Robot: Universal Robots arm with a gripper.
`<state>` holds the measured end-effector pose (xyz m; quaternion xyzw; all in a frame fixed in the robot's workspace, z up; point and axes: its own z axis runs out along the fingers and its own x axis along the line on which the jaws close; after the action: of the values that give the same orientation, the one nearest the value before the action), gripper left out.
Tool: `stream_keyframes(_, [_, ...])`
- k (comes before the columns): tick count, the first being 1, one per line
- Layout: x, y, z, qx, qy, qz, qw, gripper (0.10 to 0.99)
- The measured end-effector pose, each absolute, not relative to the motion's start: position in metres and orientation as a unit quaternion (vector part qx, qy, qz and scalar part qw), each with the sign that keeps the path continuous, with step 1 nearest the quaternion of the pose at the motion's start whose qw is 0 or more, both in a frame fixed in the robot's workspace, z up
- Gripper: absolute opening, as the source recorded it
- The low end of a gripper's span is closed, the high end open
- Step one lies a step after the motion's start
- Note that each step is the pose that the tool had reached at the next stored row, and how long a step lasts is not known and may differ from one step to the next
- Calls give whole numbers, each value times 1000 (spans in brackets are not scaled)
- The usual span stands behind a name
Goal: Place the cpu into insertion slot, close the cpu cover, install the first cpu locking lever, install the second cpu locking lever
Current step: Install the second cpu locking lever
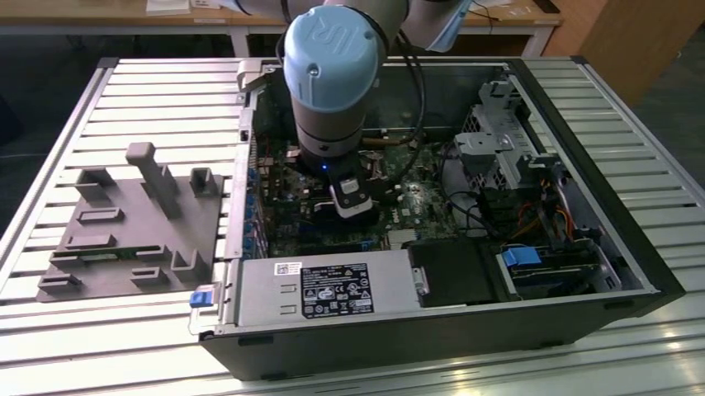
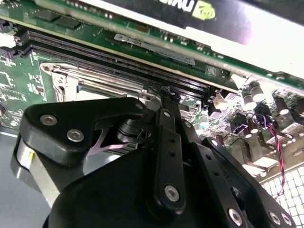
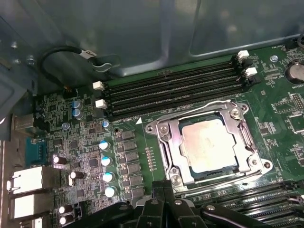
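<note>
In the first wrist view the silver-grey cpu (image 3: 209, 142) lies flat in the insertion slot (image 3: 260, 164) on the green motherboard. The cpu cover (image 3: 172, 142), a silver frame, lies down around the chip. One wire locking lever (image 3: 199, 110) runs along the socket's side toward the memory slots. A second lever (image 3: 228, 183) runs along the opposite side. My gripper (image 3: 165, 186) is shut with nothing visible between its black fingers, its tips at the socket's corner. In the second wrist view the gripper (image 2: 164, 95) sits beside the socket frame (image 2: 66, 78). In the exterior view the gripper (image 1: 350, 202) reaches down into the open case.
Long black memory slots (image 3: 171, 90) flank the socket, and a row of capacitors (image 3: 107, 161) stands beside it. A black graphics card (image 2: 199, 14) lies close by. The power supply (image 1: 319, 289) and drive cage (image 1: 501, 153) crowd the case. A grey fixture plate (image 1: 132, 223) lies at the exterior view's left.
</note>
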<state>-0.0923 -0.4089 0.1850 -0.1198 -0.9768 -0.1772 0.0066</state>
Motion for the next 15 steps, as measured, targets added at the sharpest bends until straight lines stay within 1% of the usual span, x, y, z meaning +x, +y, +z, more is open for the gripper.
stream_keyframes(8, [-92,-409,187,-120,-978,-168,6,102])
stream_keyframes(15, [-92,-409,197,-120,-979,-168,5,102])
